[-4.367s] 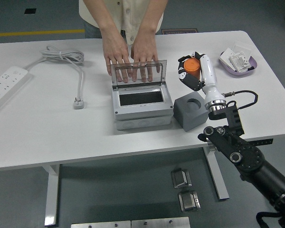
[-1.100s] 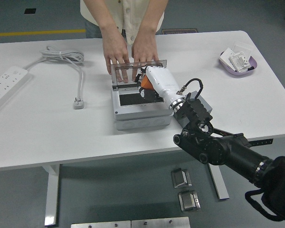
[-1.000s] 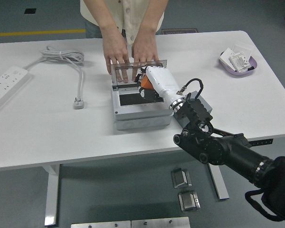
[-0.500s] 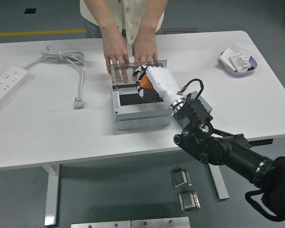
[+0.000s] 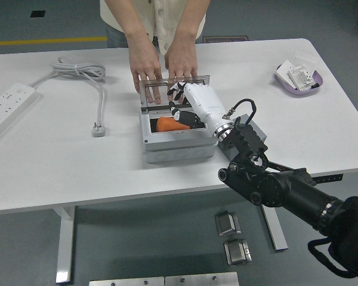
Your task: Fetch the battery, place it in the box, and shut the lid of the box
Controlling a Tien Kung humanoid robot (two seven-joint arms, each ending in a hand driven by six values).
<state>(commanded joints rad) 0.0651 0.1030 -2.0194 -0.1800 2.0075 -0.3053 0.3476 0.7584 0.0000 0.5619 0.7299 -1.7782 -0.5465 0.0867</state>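
The grey box (image 5: pixel 178 144) stands mid-table with its clear lid (image 5: pixel 173 90) upright. An orange battery (image 5: pixel 167 124) lies inside the box's opening. My right hand (image 5: pixel 180 102), white with black fingers, hovers just above the box's right half, fingers spread and holding nothing. A person at the far side rests both hands (image 5: pixel 144 70) behind the lid, steadying it. A grey holder block (image 5: pixel 252 130) sits right of the box, mostly hidden by my arm. My left arm is out of view.
A white power strip (image 5: pixel 9 107) with coiled cable and plug (image 5: pixel 98 128) lies at the left. A purple tray (image 5: pixel 298 78) with small packets sits at the far right. My black forearm (image 5: pixel 274 185) overhangs the table's near edge.
The orange battery has left my right hand and now lies in the box. My fingers have spread open above it. The person's hands stay behind the lid.
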